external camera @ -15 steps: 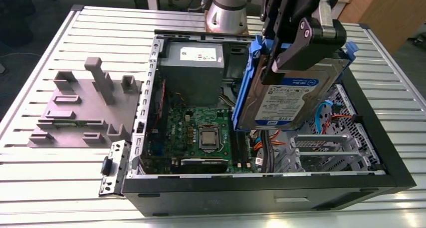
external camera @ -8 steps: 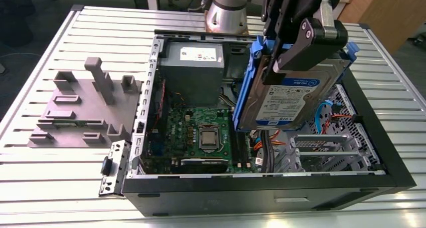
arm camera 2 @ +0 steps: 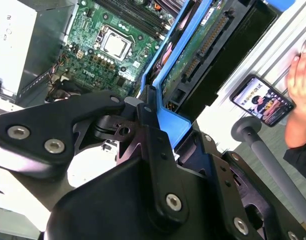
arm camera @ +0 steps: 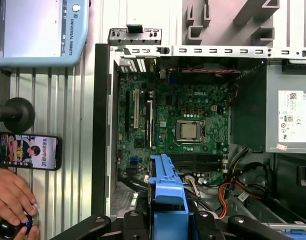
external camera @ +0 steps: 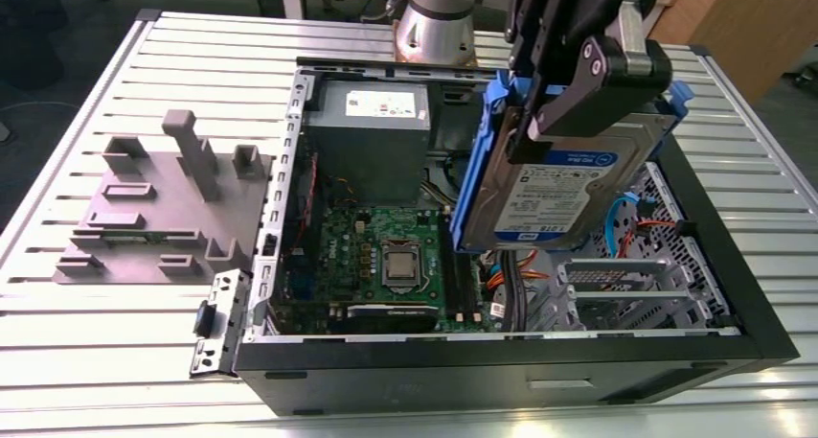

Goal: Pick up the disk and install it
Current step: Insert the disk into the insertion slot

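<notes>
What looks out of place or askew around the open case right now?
The disk hangs steeply tilted above the case, clamped in the gripper. A phone lies on the table beside it, a person's hand nearby.

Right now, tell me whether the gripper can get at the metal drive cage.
Probably yes: the gripper, shut on the disk, hangs above the open-topped drive cage; only the loose cables beside it might snag.

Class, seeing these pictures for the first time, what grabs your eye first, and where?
In the exterior view the gripper holds the tilted, blue-railed disk above the open computer case, whose green motherboard lies bare. In the first wrist view a person's hand sits near a phone.
</notes>
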